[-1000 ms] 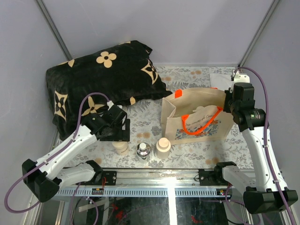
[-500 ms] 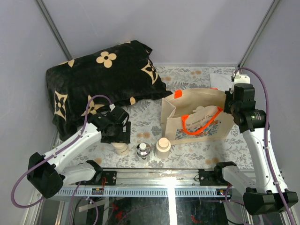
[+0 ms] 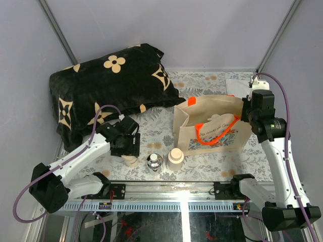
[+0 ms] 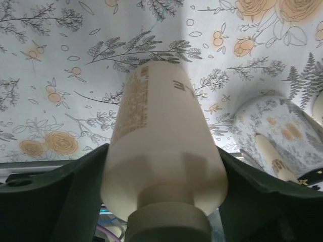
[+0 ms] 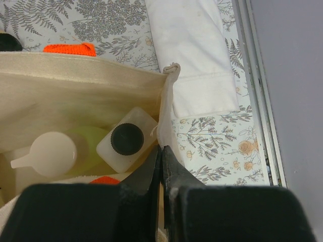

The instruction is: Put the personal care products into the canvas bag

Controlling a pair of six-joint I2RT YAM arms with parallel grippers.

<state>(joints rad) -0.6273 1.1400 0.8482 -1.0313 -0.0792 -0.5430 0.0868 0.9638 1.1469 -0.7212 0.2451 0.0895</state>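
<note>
A cream squat bottle (image 3: 130, 161) stands on the floral table cover, and my left gripper (image 3: 130, 154) has come down over it. In the left wrist view the cream bottle (image 4: 156, 136) fills the space between my fingers (image 4: 86, 181), which are closing on both its sides. The small silver round bottle (image 3: 154, 161) and a second cream bottle (image 3: 175, 157) stand to its right. The silver one also shows in the left wrist view (image 4: 275, 133). The canvas bag (image 3: 214, 108) stands upright with orange handles. My right gripper (image 5: 162, 149) is shut on its right rim (image 5: 164, 113). Inside lie the white bottle with dark cap (image 5: 126, 139) and the pale green bottle (image 5: 53, 154).
A black blanket with cream flowers (image 3: 106, 85) is heaped at the back left. A white cloth (image 3: 236, 84) lies behind the bag, also in the right wrist view (image 5: 194, 55). A metal rail (image 3: 176, 189) runs along the near edge.
My left gripper has moved down and slightly right onto the cream bottle, which now sits between its fingers. The right arm and the bag have not moved.
</note>
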